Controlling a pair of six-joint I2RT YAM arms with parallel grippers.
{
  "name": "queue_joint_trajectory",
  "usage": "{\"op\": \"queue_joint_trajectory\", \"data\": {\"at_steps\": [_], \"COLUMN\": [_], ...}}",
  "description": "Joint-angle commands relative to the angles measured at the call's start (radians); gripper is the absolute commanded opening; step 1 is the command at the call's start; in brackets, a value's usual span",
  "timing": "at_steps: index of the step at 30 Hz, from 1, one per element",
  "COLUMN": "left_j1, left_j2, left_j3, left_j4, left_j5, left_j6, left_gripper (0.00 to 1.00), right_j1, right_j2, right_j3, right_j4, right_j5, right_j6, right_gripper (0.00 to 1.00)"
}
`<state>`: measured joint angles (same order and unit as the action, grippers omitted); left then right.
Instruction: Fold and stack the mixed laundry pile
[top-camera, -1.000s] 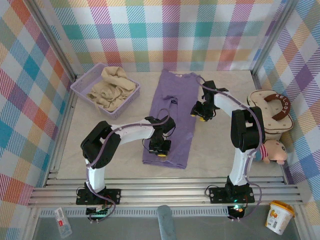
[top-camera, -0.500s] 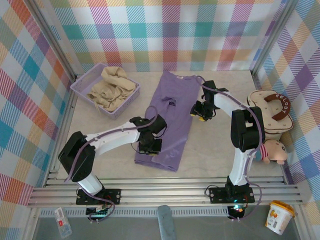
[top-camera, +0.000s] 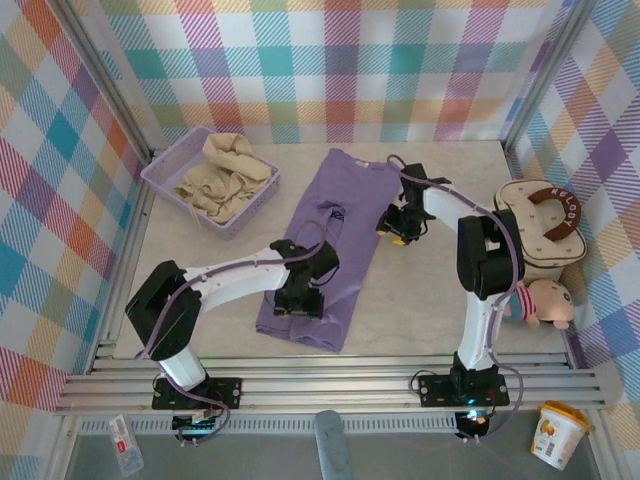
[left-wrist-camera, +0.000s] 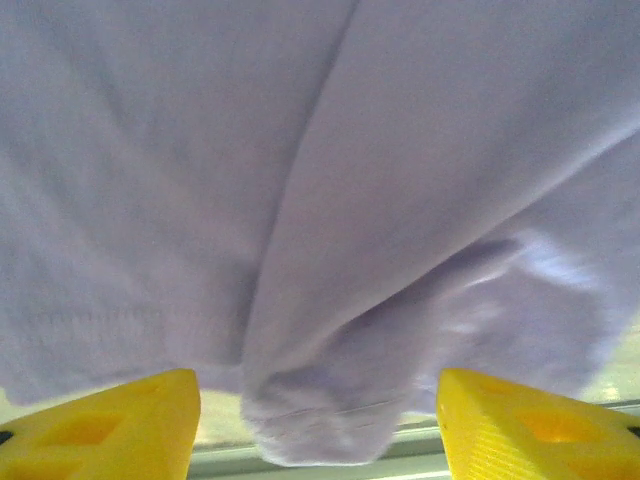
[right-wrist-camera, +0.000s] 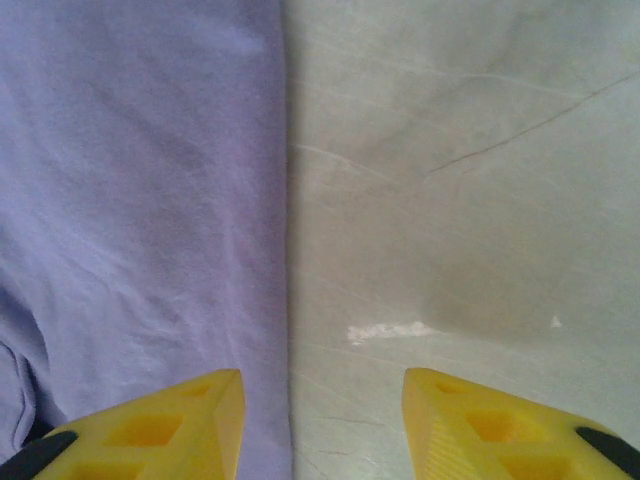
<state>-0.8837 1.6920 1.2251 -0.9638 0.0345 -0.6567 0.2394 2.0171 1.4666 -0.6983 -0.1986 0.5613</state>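
Laundry sits in two places. The T-shirt (top-camera: 345, 185) lies flat along the middle of the worktop (top-camera: 420, 300), slanting a little. The cream shirt (top-camera: 222, 172) is bunched in the basket (top-camera: 158, 172) at the far left, well apart from it.

The left claw (top-camera: 298, 297) is low over the T-shirt's near end. Its fingers (left-wrist-camera: 100, 425) are apart, and a loose roll of hem lies between them that neither finger touches. The right claw (top-camera: 397, 226) stands further up at the T-shirt's right edge, also apart and gripping nothing. From its wrist, one finger (right-wrist-camera: 150, 430) is over the cloth and the other over bare worktop, with the cloth's edge running between them.

To my eye the T-shirt is partway folded: it looks narrowed lengthwise but not yet folded across. The rumpled hem is the weak spot, since a fold made over that lump will come out crooked. I'd smooth it flat first. Then each claw should pinch a near corner through every layer, taking a proper bite of cloth and not just the top ply.

The lift wants to be low and even, carrying the hem towards the collar with the side edges kept in line. The right claw should close on cloth, not scrape the worktop beside it. Let go only once the fold rests flat. The cream shirt needs the same care later, so the T-shirt should end where a stack has room.
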Motion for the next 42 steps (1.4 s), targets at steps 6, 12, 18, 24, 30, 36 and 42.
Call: {"op": "queue_joint_trajectory", "data": {"at_steps": [6, 12, 18, 24, 30, 36, 42], "left_j1": [0.138, 0.183, 0.186, 0.212, 0.224, 0.215, 0.197], "left_j2": [0.112, 0.286, 0.463, 0.532, 0.550, 0.549, 0.567], "left_j3": [0.240, 0.325, 0.525, 0.601, 0.593, 0.547, 0.532], "left_j4": [0.080, 0.241, 0.260, 0.203, 0.217, 0.283, 0.279], "left_j5": [-0.016, 0.021, 0.019, -0.079, -0.033, 0.085, 0.101], "left_j6": [0.072, 0.041, 0.073, 0.072, 0.083, 0.066, 0.058], "left_gripper": [0.55, 0.36, 0.36, 0.38, 0.35, 0.28, 0.22], "right_j1": [0.012, 0.023, 0.023, 0.023, 0.022, 0.016, -0.001], "right_j2": [0.095, 0.205, 0.278, 0.309, 0.313, 0.325, 0.386], "right_j3": [0.194, 0.290, 0.322, 0.333, 0.341, 0.363, 0.442], "right_j4": [-0.036, -0.022, 0.009, -0.016, -0.023, -0.045, -0.061], "right_j5": [-0.012, -0.006, -0.031, -0.018, -0.007, 0.019, 0.043], "right_j6": [0.011, 0.081, 0.116, 0.147, 0.149, 0.142, 0.130], "right_gripper": [0.41, 0.36, 0.36, 0.36, 0.36, 0.36, 0.36]}}
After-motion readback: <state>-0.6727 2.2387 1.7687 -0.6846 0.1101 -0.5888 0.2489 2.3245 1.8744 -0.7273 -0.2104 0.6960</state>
